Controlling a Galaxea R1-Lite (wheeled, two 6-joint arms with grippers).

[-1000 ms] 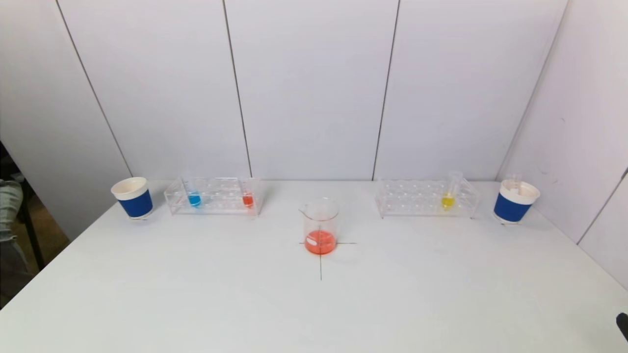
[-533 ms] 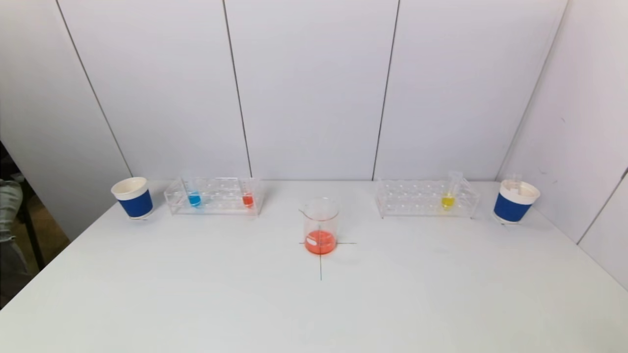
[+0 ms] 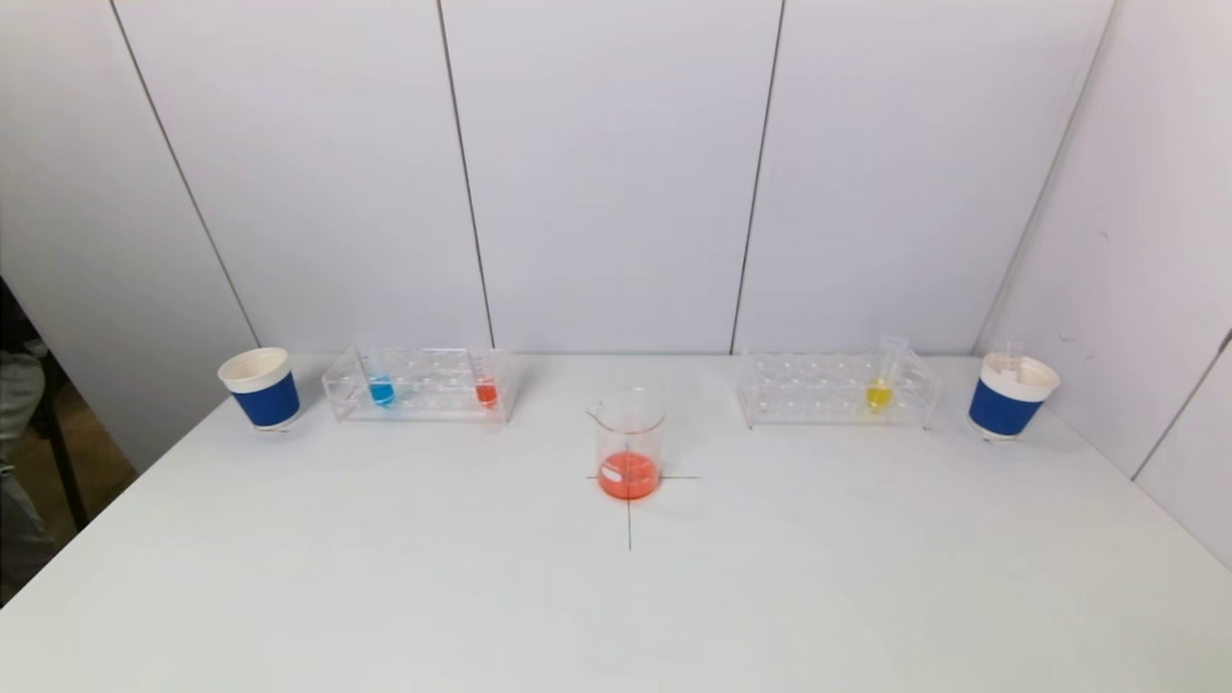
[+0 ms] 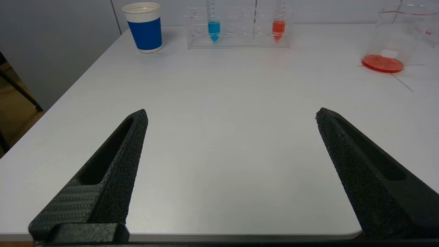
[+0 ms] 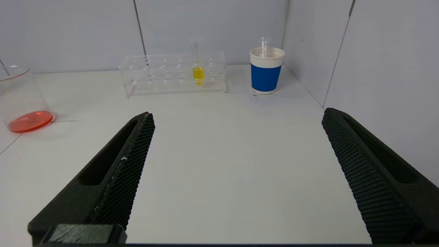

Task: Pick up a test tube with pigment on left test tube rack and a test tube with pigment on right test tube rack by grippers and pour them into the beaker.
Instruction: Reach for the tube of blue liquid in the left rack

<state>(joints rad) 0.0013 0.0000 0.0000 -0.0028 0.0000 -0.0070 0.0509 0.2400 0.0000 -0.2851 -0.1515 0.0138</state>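
Both arms low at desk's near edge. Left gripper and right gripper spread wide, empty, each facing its own rack, ready to reach.

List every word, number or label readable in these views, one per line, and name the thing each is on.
"100": on the beaker, printed low on its wall, by the red liquid, in the right wrist view.
Red marking near the beaker's rim in the left wrist view: too blurred to read.
Graduation marks on the blue tube, red tube and yellow tube: too small to read.
Blue cups: no text visible.
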